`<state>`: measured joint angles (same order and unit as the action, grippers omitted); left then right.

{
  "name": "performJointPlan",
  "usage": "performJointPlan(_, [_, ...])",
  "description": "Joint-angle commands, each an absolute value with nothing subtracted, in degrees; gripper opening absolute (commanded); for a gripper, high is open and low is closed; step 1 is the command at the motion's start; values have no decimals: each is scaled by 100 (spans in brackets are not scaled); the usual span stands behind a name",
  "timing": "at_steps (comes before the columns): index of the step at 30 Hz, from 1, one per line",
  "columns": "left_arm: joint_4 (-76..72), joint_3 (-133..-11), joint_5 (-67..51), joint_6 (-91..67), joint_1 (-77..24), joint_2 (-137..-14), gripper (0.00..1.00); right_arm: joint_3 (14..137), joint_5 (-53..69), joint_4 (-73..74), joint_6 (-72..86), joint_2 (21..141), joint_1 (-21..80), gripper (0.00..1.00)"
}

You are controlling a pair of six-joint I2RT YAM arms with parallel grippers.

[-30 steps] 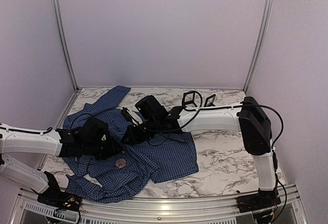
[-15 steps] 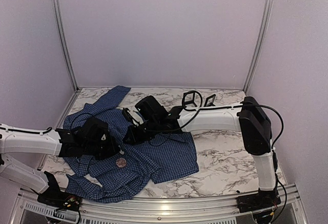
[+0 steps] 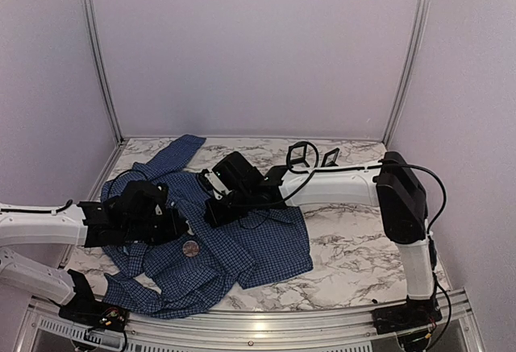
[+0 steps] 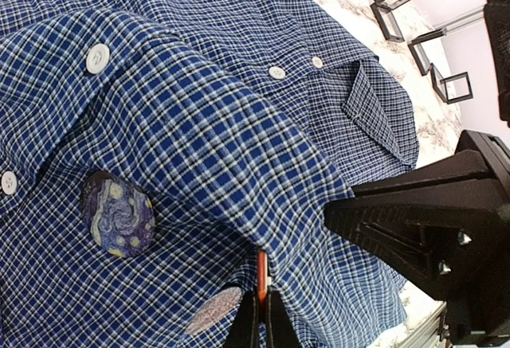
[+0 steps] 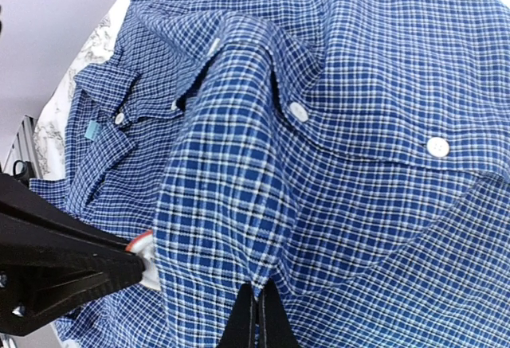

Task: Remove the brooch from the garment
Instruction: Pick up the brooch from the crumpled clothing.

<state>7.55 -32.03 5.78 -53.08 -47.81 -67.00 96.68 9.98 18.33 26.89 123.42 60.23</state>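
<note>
The garment, a dark blue checked shirt, lies crumpled on the marble table. My left gripper is shut on the brooch, which shows edge-on as a thin orange rim between the jaws, under a raised fold of shirt. In the right wrist view the brooch shows as an orange-and-white rim at the left gripper's tip. My right gripper is shut on a pinched fold of the shirt and holds it up beside the brooch.
A blue swirl-patterned round badge and a pale mauve one sit on the shirt; one round badge shows from above. Two black square frame boxes stand at the back. Walls close three sides of the table.
My left gripper has shifted slightly left and back. My right gripper has shifted its fold a little to the right. The round badge on the shirt has moved slightly towards the back.
</note>
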Motion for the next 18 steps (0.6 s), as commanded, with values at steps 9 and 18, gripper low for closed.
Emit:
performJointPlan(9, [144,-2817,211,-5106,-4659,-6132,0,9701,328,2171,2421,12472,6031,0])
performJointPlan(18, [-275,-2570,-225,-5119,-4468,-6090,0,9577,203,2150,2410,12428,6022,0])
